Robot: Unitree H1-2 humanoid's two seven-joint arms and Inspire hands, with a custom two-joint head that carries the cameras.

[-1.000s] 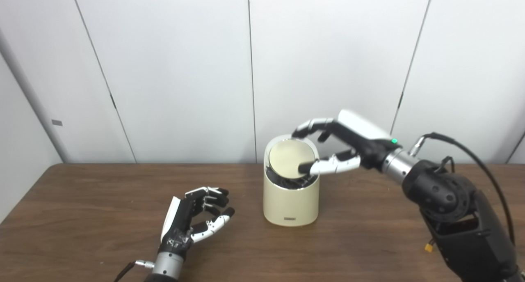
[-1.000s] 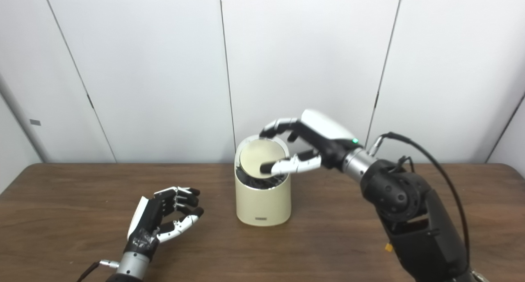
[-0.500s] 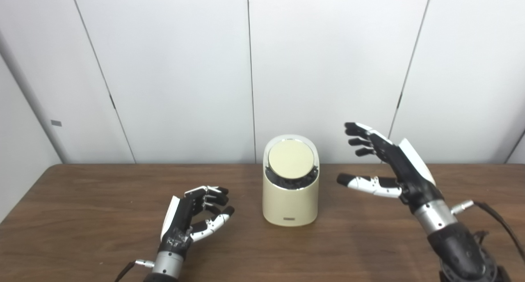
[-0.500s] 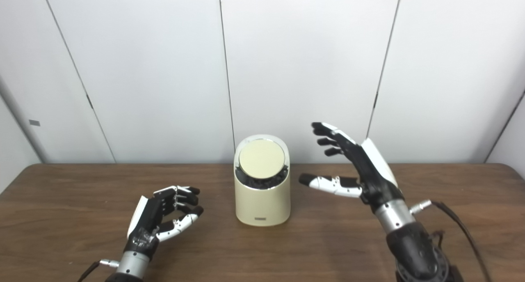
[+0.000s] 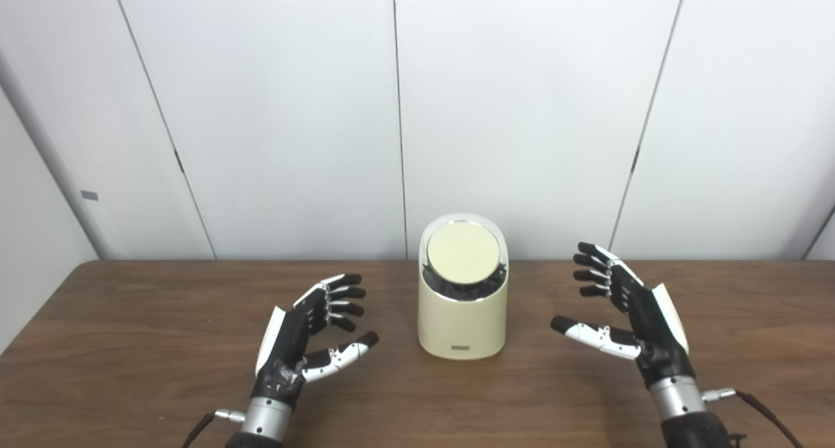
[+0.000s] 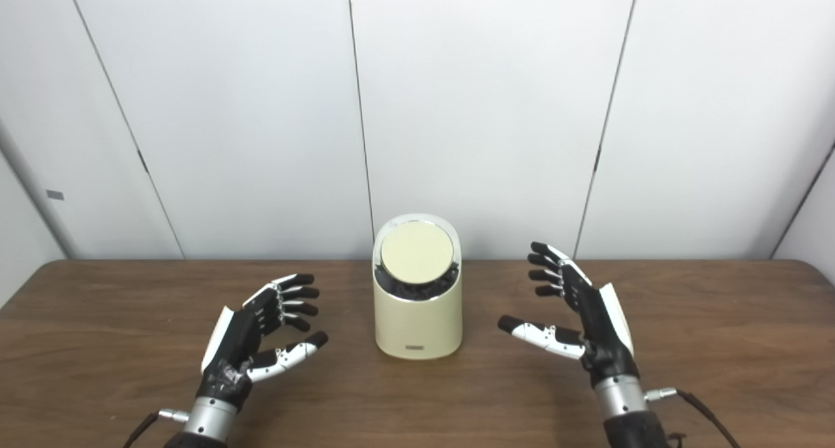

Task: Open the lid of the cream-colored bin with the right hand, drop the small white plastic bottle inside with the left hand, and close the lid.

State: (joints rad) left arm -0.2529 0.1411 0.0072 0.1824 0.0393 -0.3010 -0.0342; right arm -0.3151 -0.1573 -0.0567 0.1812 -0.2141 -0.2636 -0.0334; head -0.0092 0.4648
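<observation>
Cream-colored bin (image 5: 462, 317): upright on the brown wooden surface (image 5: 130, 343), near its far edge and midway across, long axis vertical. Slanted top facing the cameras, high side toward the white panelled wall (image 5: 293, 109). Round lid (image 5: 462, 253) seated in the top opening, tilted forward with the slant, closed. Dark band below the lid's lower edge; detail there too small to make out. Small label low on the front wall, unreadable.

Small white plastic bottle: not visible in either view. Bin interior hidden by the lid.

Left hand (image 5: 297, 343): on the near left of the bin, apart from it, just above or on the surface, contact not discernible. Palm turned toward the bin, fingers (image 5: 339, 295) spread and slightly curled, thumb extended toward the bin's base. Empty.

Right hand (image 5: 636, 317): on the near right of the bin, apart from it, palm facing the bin. Fingers (image 5: 593, 272) spread and raised, thumb pointing left toward the bin. Empty.

Bin positioned between the two hands, touched by neither. Both forearms cut off at the bottom edge; cable at the right wrist (image 5: 750, 399) partly cut off.
</observation>
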